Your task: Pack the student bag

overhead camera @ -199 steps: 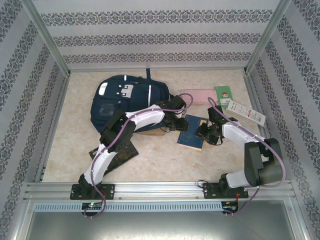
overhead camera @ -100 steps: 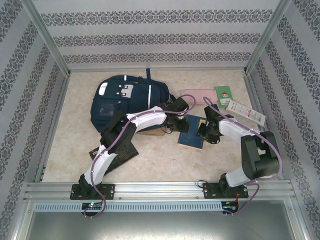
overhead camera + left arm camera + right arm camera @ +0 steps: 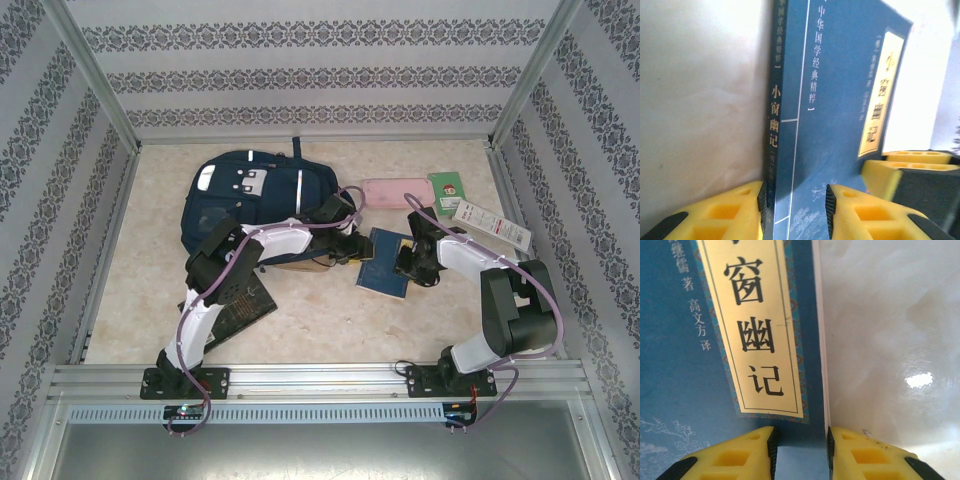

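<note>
Both edges of the book are being straddled: left claw drawn back onto the spine, right claw brought in at 3 o'clock; clench cannot be told. A lift toward the student bag, at 11 o'clock, is seemingly being readied.

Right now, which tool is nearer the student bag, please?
Left: the left tool is at the blue book beside the student bag; the right tool at its far edge.
</note>
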Available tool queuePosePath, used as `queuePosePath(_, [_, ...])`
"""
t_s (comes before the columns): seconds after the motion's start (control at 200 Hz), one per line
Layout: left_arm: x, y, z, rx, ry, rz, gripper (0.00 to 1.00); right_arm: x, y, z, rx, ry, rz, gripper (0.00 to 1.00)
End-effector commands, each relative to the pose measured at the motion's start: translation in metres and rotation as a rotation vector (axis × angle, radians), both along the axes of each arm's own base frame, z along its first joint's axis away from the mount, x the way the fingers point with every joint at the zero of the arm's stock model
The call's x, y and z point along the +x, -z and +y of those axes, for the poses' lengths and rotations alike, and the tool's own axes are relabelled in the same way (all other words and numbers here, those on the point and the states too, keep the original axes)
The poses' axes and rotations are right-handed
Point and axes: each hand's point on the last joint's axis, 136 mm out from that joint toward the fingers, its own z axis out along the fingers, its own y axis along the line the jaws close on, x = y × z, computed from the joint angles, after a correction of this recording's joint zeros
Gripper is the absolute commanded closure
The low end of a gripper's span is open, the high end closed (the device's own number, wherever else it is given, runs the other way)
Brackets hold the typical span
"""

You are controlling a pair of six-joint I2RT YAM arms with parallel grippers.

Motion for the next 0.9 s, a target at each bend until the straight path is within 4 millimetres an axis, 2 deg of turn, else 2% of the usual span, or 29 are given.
queuePosePath(0.0, [-0.035,-0.082,-0.053,-0.346,0.188,-0.010,0.64,0.015,-0.012,0.030,0.120,-0.062,-0.074,0.67])
queuePosePath(0.15, [-0.034,-0.070,-0.052,-0.322,0.176,0.011,0.65,0.016,-0.015,0.029,0.119,-0.060,-0.084,0.66])
queuePosePath(0.295, [-0.036,-0.041,-0.037,-0.134,0.190,0.014,0.67,0.017,-0.017,0.028,0.119,-0.056,-0.088,0.65])
queuePosePath(0.385, [-0.038,-0.033,-0.030,-0.087,0.198,0.011,0.76,0.017,-0.019,0.027,0.114,-0.055,-0.091,0.64])
queuePosePath(0.465, [-0.037,-0.036,-0.029,-0.081,0.195,0.006,0.83,0.019,-0.024,0.025,0.113,-0.056,-0.103,0.61])
queuePosePath(0.575, [-0.030,-0.051,-0.026,-0.094,0.182,-0.022,0.93,0.024,-0.039,0.021,0.135,-0.045,-0.147,0.56])
queuePosePath(0.644, [-0.023,-0.068,-0.023,-0.119,0.172,-0.045,1.00,0.028,-0.055,0.020,0.170,-0.038,-0.201,0.53])
queuePosePath(0.714, [-0.014,-0.088,-0.018,-0.156,0.159,-0.067,1.00,0.034,-0.074,0.022,0.225,-0.032,-0.270,0.45])
queuePosePath(0.899, [0.004,-0.141,-0.004,-0.281,0.143,-0.104,1.00,0.051,-0.126,0.029,0.417,-0.028,-0.445,0.36])
